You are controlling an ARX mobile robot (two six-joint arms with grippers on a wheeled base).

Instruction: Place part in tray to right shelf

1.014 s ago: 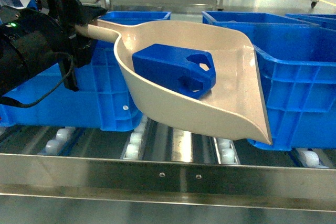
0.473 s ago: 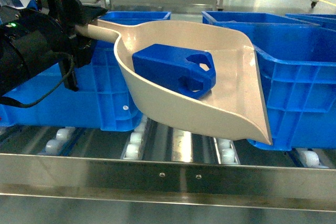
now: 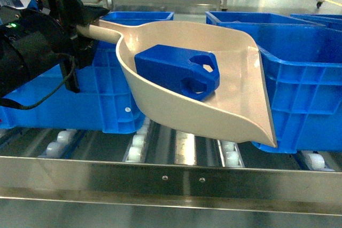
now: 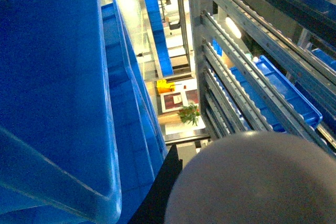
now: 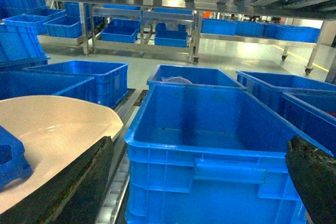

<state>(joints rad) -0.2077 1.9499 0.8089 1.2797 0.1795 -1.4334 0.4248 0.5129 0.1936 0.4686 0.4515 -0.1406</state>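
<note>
The bright blue part (image 3: 176, 73) lies inside the cream tray (image 3: 235, 105), its handle loop towards the tray's flat lip. My left gripper (image 3: 80, 30) is shut on the tray's long handle at the upper left and holds the tray tilted above the right shelf's rollers (image 3: 138, 148), between two blue bins. In the left wrist view the tray's rounded back (image 4: 252, 182) fills the lower right beside one black finger (image 4: 163, 192). My right gripper (image 5: 201, 148) stands wide open and empty, facing a blue bin (image 5: 210, 129); the tray (image 5: 52, 124) and part (image 5: 10, 161) are at its left.
Blue bins stand on the rollers at the left (image 3: 107, 100) and right (image 3: 304, 94) of the tray. The steel front rail (image 3: 171, 180) with screws runs across the near edge. More racks and blue bins (image 5: 118, 32) fill the background.
</note>
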